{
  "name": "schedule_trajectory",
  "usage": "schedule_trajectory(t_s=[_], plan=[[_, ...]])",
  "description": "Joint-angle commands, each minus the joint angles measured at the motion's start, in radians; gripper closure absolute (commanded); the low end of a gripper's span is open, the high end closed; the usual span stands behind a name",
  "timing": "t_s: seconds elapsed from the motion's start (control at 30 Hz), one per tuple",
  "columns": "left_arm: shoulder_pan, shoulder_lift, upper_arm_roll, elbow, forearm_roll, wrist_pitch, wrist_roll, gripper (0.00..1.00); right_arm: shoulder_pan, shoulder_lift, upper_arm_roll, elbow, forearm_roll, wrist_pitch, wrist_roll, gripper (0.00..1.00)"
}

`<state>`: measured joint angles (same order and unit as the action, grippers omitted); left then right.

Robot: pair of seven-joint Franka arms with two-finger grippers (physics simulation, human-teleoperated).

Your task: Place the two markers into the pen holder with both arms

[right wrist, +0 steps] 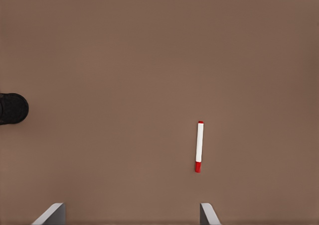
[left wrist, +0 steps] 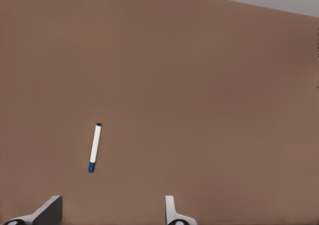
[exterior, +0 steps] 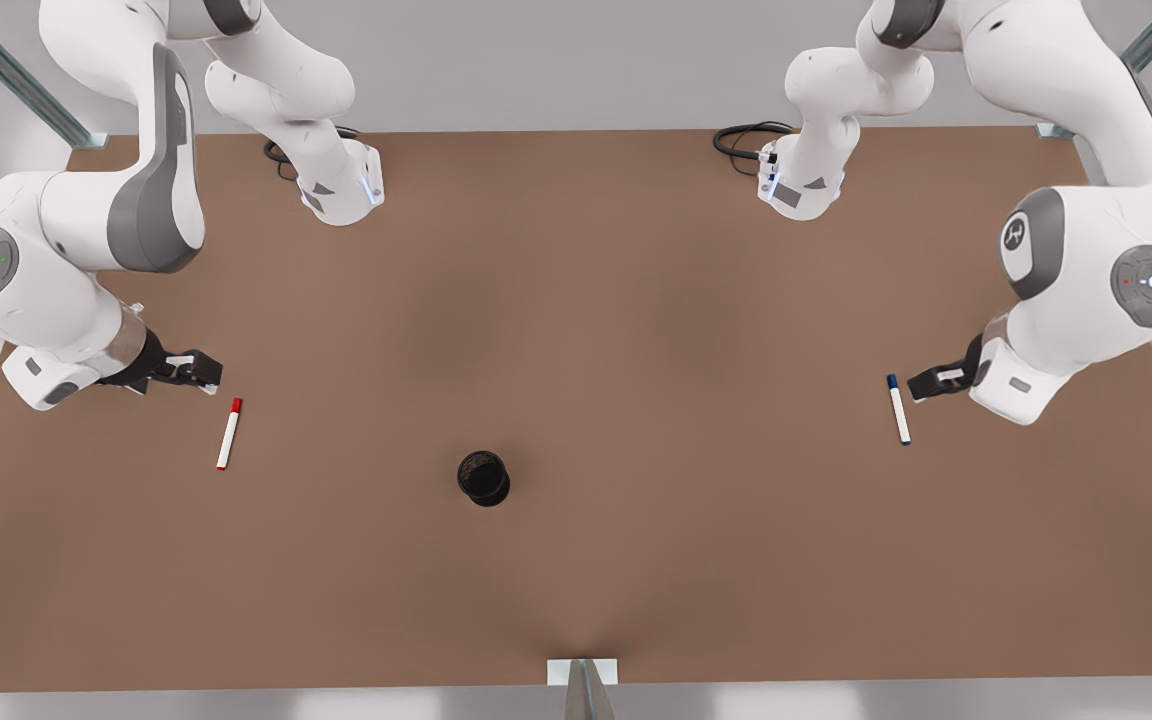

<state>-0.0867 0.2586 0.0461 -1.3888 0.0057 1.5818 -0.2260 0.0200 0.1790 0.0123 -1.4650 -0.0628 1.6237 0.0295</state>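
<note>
The red-capped marker [exterior: 229, 434] [right wrist: 199, 146] lies flat on the brown table [exterior: 576, 330] at the front view's left. My right gripper [exterior: 198, 372] [right wrist: 130, 216] hovers open just beside its red cap, holding nothing. The blue-capped marker [exterior: 898, 408] [left wrist: 94, 147] lies at the front view's right. My left gripper [exterior: 926, 383] [left wrist: 110, 215] is open close beside it, fingers wide apart and not touching it. The black pen holder [exterior: 484, 478] [right wrist: 12, 108] stands upright between the two markers, nearer the front edge.
Both arm bases [exterior: 341, 185] [exterior: 801, 185] stand at the table's back edge, with black cables [exterior: 746, 140] beside them. A small metal bracket [exterior: 583, 672] sits at the middle of the front edge. Bare tabletop surrounds the holder.
</note>
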Motion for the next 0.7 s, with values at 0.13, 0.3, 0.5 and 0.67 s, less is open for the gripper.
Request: schedule_trajectory(t_s=[0.13, 0.3, 0.5, 0.67], plan=[[0.028, 0.027, 0.063, -0.237, -0.007, 0.372, 0.346, 0.0, -0.002, -0.001, 0.0, -0.005, 0.001, -0.004, 0.0, 0.0], [0.07, 0.083, 0.117, -0.443, -0.072, 0.681, 0.54, 0.0, -0.045, 0.154, 0.0, -0.008, 0.034, 0.152, -0.028, 0.0], [0.084, 0.143, 0.14, -0.552, -0.161, 0.857, 0.76, 0.0, -0.054, 0.37, 0.0, -0.115, 0.026, 0.495, -0.02, 0.0], [0.096, 0.182, 0.15, -0.624, -0.161, 0.932, 0.815, 0.0, -0.132, 0.369, 0.023, -0.233, 0.034, 0.596, -0.036, 0.0]])
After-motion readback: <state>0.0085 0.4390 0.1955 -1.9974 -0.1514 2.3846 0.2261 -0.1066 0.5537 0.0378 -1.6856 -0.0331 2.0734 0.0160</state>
